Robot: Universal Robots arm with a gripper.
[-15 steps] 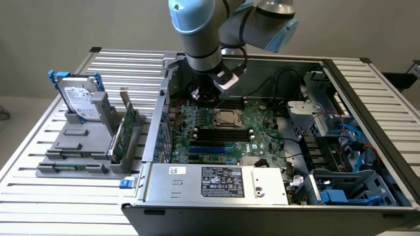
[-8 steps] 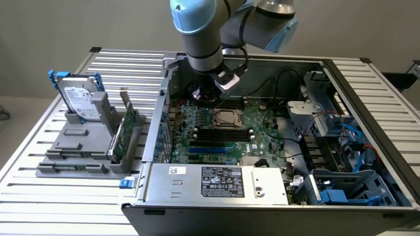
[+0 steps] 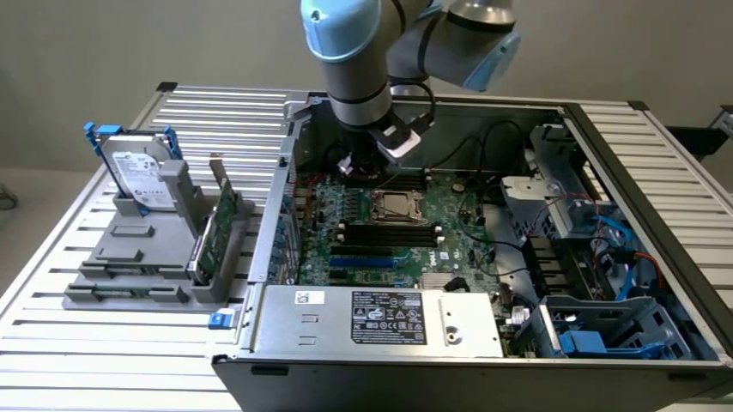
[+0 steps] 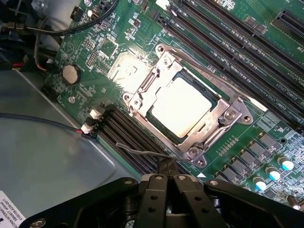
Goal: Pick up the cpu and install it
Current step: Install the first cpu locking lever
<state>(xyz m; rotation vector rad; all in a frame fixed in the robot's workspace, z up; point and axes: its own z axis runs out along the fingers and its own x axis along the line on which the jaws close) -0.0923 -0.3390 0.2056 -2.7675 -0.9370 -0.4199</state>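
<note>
A Universal Robots arm [image 3: 355,51] reached down into an open computer case [image 3: 458,386] that stood on a slatted metal desk [image 3: 69,343], toward the exterior view's right edge. The jaws were shut tight, fingers pressed together and holding nothing, and hung just above the green motherboard [image 3: 458,249].

The cpu [image 4: 183,111], a small square chip with a pale metal top, sat flat in its socket near the middle of the board and apart from the jaws. A silvery metal frame [image 4: 223,118] lay around all four of its sides. A thin metal rod [image 4: 142,152] stretched out from one corner of that frame, passing between the chip and the jaw tips, close to them; the pictures did not show whether they touched. Black memory slots [image 4: 128,137] ran beside the socket, and a coin battery [image 4: 71,73] lay farther off on the board.

A power supply [image 3: 378,318] with a black label filled the case's near side. Toward the exterior view's left edge of the desk, a grey holder [image 3: 126,257] carried a hard drive [image 3: 140,176] in a blue bracket, standing upright, and a thin green circuit card [image 3: 215,227] on edge beside it.
</note>
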